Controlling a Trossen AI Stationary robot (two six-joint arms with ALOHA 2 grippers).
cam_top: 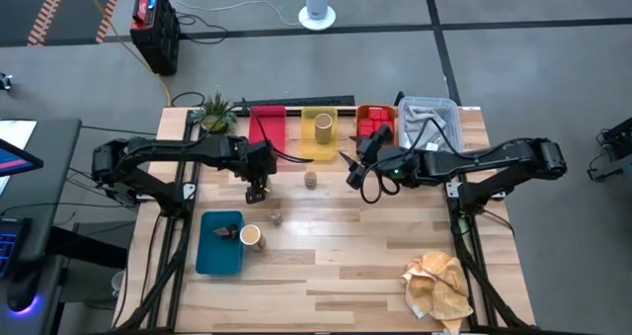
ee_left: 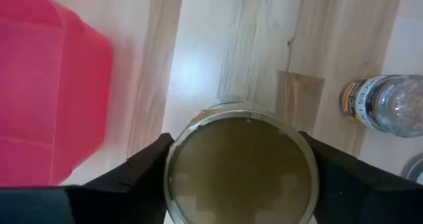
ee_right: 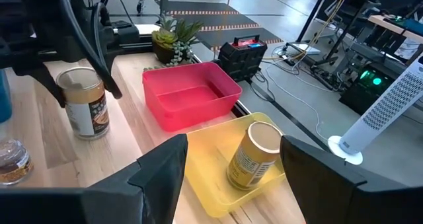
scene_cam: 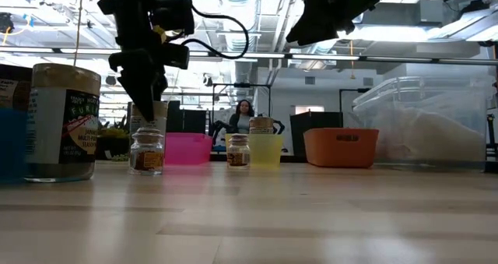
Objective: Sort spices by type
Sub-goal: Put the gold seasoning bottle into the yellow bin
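Observation:
My left gripper (cam_top: 257,185) is shut on a tan cylinder (ee_right: 82,104) on the table's near side of the red tray (cam_top: 267,127). My right gripper (cam_top: 354,167) is open and empty, raised above the table near the yellow tray (ee_right: 211,164). In that tray a second tan cylinder (ee_right: 254,154) stands upright. A third cylinder (cam_top: 252,237) stands beside the blue tray (cam_top: 219,244). Two small glass jars (cam_top: 310,180) (cam_top: 276,217) stand on the bare wood. Red tins (cam_top: 376,133) sit in the orange tray (cam_top: 373,111). My left gripper holds the tan cylinder by its upper part (ee_left: 241,128), one finger (ee_left: 147,174) on each side of the round wall just below the rim. The fingers come from above, pointing down. The cylinder is upright, with its base at or just above the table (ee_right: 87,135).
A clear bin (cam_top: 432,123) stands at the far right and a potted plant (cam_top: 215,113) at the far left. A beige cloth (cam_top: 439,286) lies at the near right. One jar (ee_left: 386,105) stands close to the held cylinder. A person (scene_cam: 243,116) sits in the room behind.

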